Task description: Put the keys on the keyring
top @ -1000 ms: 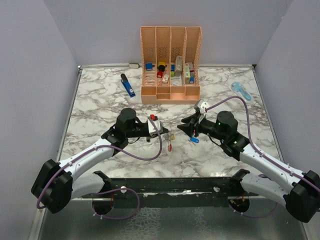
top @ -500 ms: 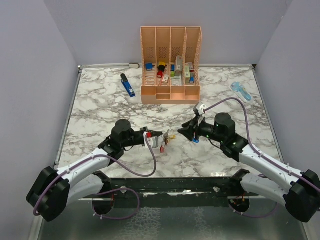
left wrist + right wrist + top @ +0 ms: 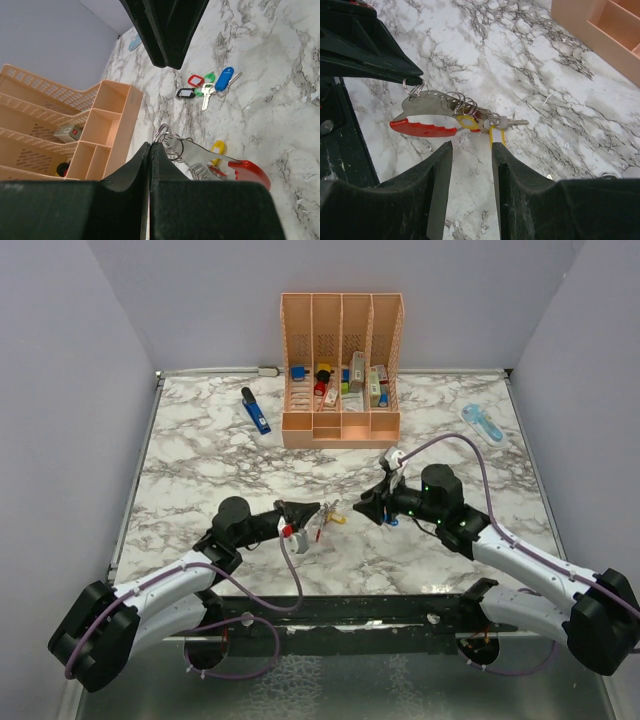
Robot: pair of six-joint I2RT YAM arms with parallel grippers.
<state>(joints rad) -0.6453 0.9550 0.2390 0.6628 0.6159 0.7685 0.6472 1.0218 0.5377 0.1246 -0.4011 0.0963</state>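
My left gripper (image 3: 150, 146) is shut on a small wire ring at the end of the keyring (image 3: 247, 173), a metal oval with one red half. It hangs well above the marble, left of centre (image 3: 316, 522). Several rings and keys with yellow tags (image 3: 466, 121) hang on its metal side (image 3: 427, 103). My right gripper (image 3: 470, 146) is open with bare marble between its fingers, just short of a yellow-tagged key (image 3: 496, 135). A loose bunch of keys (image 3: 207, 85) with red, green, blue and black tags lies on the table under the right gripper (image 3: 392, 520).
A peach slotted organiser (image 3: 342, 370) with small items stands at the back centre. A blue pen-like tool (image 3: 255, 411) lies to its left. A pale blue oblong gadget (image 3: 482, 423) lies at the back right. Grey walls close in three sides.
My left arm has turned its gripper, keeping the keyring in nearly the same place. My right gripper has shifted slightly left and nearer. Neither gripper's opening has changed.
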